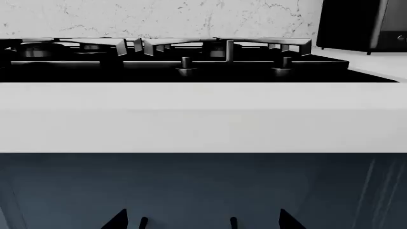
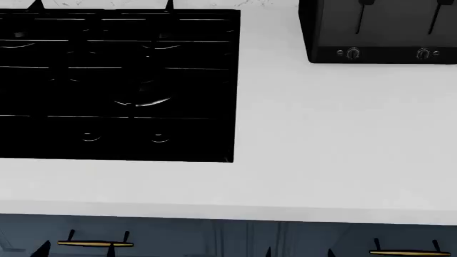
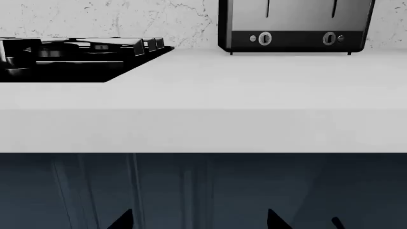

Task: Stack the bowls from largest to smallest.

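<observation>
Here we are looking down over a white countertop (image 2: 328, 139) that is filling most of the head view. A black gas cooktop (image 2: 114, 80) is sitting sunk into it from about nine to eleven o'clock, its cast grates and two front knobs showing faintly. A black toaster (image 2: 378, 32) with two slots and two dials is standing at about one o'clock, against a white marbled backsplash (image 1: 159, 16). Below the counter's front edge, dark blue cabinet fronts (image 2: 214, 235) are running across at six o'clock, each carrying a brass bar handle (image 2: 95, 244).

We are seeing only the dark fingertips of each gripper. The left gripper (image 1: 200, 220) is hanging low in front of the cabinet face, below the counter edge and facing the cooktop; its tips are standing well apart, with nothing between them and nothing touching them. The right gripper (image 3: 200, 220) is hanging the same way, facing the stretch of counter between cooktop and toaster, its tips likewise spread wide and holding nothing.

We are finding none of the three bowls in any view, so we cannot tell where they are lying, which way they are facing, or how their axes are running.
</observation>
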{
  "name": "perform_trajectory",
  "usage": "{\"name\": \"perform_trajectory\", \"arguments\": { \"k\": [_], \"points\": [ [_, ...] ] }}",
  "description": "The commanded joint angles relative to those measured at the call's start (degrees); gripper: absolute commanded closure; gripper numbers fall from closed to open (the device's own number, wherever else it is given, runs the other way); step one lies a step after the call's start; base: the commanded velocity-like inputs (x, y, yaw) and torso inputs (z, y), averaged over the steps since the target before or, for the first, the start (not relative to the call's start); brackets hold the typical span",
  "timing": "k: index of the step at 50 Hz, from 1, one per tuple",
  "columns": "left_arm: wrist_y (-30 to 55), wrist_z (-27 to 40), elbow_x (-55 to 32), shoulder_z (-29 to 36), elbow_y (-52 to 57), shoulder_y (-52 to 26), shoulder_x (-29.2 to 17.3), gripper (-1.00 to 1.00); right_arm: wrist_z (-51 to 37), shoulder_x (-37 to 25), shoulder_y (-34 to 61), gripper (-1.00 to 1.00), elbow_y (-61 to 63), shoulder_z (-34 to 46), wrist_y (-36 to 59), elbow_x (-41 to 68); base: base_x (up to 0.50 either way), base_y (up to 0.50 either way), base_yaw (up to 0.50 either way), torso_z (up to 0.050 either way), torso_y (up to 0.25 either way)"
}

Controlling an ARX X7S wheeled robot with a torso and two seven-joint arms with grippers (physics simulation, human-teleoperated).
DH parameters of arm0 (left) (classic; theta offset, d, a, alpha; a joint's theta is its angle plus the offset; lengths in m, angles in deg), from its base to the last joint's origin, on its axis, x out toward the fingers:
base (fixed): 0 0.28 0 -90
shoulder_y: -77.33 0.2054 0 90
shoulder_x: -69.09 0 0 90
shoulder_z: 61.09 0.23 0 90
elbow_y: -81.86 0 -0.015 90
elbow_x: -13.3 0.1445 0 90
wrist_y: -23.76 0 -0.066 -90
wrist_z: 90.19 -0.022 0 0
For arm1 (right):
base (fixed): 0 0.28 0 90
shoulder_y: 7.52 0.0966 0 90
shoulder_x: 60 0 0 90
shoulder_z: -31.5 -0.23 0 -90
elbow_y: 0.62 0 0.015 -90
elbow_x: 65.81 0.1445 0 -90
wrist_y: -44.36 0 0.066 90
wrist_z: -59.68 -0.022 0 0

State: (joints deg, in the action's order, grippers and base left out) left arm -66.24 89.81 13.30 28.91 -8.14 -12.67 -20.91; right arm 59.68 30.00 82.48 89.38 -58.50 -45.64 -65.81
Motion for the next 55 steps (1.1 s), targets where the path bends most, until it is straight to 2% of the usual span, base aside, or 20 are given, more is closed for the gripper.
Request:
{"name": "perform_trajectory", "arguments": {
  "k": [1,14,17,26,33,55],
  "points": [
    [-0.4,0.8,-0.7,0.8,-0.6,-0.2,-0.7,-1.0,-0.8,-0.6,0.2,-1.0,-0.7,0.8,-0.6,0.6,0.0,0.0,0.0,0.0,0.0],
    [0.4,2.6,-3.3,3.8,1.5,0.6,-2.8,-1.0,-3.4,-2.7,0.2,-1.0,-0.4,3.8,0.2,1.9,0.0,0.0,0.0,0.0,0.0],
    [0.4,3.9,-1.6,4.6,1.7,0.8,-3.3,-1.0,-3.7,-3.0,0.3,-1.0,-0.8,4.2,0.0,2.2,0.0,0.0,0.0,0.0,0.0],
    [-2.6,2.9,-6.7,4.4,2.9,1.9,-3.6,-1.0,-4.7,-3.8,-0.1,-1.0,-0.2,5.1,-0.2,3.1,0.0,0.0,0.0,0.0,0.0],
    [-4.7,3.1,-7.2,5.0,2.9,2.0,-4.2,-1.0,-5.4,-4.2,-0.2,-1.0,0.0,5.7,-0.1,3.7,0.0,0.0,0.0,0.048,0.0],
    [-3.5,5.1,-7.9,7.1,5.9,2.2,-6.0,-1.0,-7.3,-5.9,-0.3,-1.0,2.9,7.1,1.5,5.2,0.0,0.0,0.0,0.05,0.0]
  ]
}}
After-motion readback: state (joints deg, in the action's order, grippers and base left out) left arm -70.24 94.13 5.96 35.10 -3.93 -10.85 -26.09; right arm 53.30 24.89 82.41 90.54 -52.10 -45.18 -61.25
